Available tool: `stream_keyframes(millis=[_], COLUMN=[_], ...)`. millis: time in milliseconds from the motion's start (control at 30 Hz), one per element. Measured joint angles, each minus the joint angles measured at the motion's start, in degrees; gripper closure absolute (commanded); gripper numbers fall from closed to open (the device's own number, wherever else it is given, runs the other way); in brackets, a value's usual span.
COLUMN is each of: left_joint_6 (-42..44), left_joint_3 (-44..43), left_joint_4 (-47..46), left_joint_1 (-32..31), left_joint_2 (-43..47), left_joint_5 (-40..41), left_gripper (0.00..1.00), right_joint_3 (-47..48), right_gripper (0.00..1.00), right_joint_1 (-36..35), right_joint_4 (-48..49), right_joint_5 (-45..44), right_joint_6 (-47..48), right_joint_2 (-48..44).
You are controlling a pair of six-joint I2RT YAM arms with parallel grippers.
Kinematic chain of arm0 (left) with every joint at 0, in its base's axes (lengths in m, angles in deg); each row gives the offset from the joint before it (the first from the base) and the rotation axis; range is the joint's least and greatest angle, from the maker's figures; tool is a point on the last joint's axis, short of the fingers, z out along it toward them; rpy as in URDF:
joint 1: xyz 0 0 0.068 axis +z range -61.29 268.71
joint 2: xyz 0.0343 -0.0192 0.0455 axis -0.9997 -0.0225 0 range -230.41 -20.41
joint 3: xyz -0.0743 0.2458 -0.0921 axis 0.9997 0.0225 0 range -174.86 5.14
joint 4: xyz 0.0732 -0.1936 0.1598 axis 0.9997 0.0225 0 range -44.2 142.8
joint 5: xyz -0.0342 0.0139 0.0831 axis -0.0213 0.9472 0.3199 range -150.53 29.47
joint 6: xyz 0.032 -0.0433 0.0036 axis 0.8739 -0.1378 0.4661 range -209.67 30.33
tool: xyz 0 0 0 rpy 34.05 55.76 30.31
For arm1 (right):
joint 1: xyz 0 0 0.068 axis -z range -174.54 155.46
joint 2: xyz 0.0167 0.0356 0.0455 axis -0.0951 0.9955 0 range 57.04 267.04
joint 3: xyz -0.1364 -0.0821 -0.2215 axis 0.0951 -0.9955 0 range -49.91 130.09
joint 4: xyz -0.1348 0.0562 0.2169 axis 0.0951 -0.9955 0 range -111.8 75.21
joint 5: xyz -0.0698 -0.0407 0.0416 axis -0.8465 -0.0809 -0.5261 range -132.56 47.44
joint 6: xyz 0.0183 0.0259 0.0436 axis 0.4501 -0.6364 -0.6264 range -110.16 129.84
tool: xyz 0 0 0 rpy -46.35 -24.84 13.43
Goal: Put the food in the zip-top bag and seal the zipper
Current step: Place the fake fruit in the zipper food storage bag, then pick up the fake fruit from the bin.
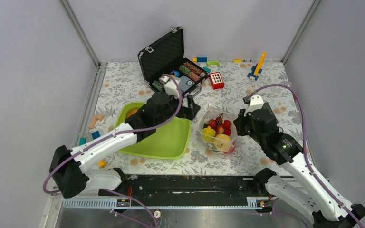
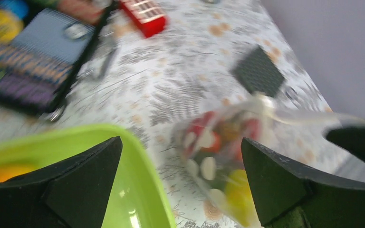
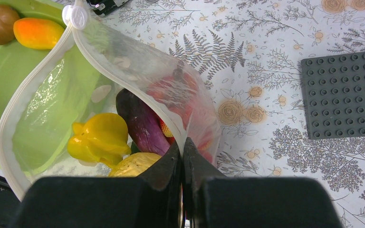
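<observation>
Pinching the zip-top bag (image 3: pixel 171 90) by its mouth: right gripper (image 3: pixel 182 156) pressed together on the rim, left gripper (image 2: pixel 181 142) spread and empty.
The bag, part-filled with toy food (image 3: pixel 100 137), lies on the floral table (image 1: pixel 123 85) just beside the green tray (image 1: pixel 171 142). It looks soft, light and slippery, likely to slump; the stiffer zipper (image 3: pixel 1 128) strip seems the surest hold. Grey walls (image 1: pixel 195 23) close three sides.

The zip-top bag (image 1: pixel 205 124), full of toy food (image 1: pixel 222 140), sits between the green tray (image 1: pixel 166 140) and the right gripper (image 1: pixel 238 125).
</observation>
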Motion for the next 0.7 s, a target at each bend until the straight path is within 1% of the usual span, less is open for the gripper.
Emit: stream_keyframes(millis=[133,267,500,567,700], left_joint_6=[-12.5,-25.7,-44.4,-49.7,-57.7], left_joint_3=[3.4,9.3,19.1,21.3,25.3], left_joint_4=[5.0,8.1,12.0,12.2,11.5], left_joint_1=[5.4,11.5,14.3,14.9,15.7], left_joint_2=[2.4,5.8,10.3,10.7,11.0], left_joint_5=[10.4,16.7,21.2,21.9,22.7], left_gripper=[0.01,0.01,0.01,0.01,0.01], right_joint_3=[0.0,0.0,0.0,0.0,0.0], right_gripper=[0.94,0.94,0.94,0.95,0.94], right_joint_1=[0.0,0.0,0.0,0.0,0.0], right_joint_4=[0.0,0.0,0.0,0.0,0.0], right_joint_5=[-0.1,-0.1,-0.5,-0.6,-1.1], right_joint_6=[0.0,0.0,0.0,0.0,0.0], right_joint_2=[0.0,0.0,0.5,0.8,0.9])
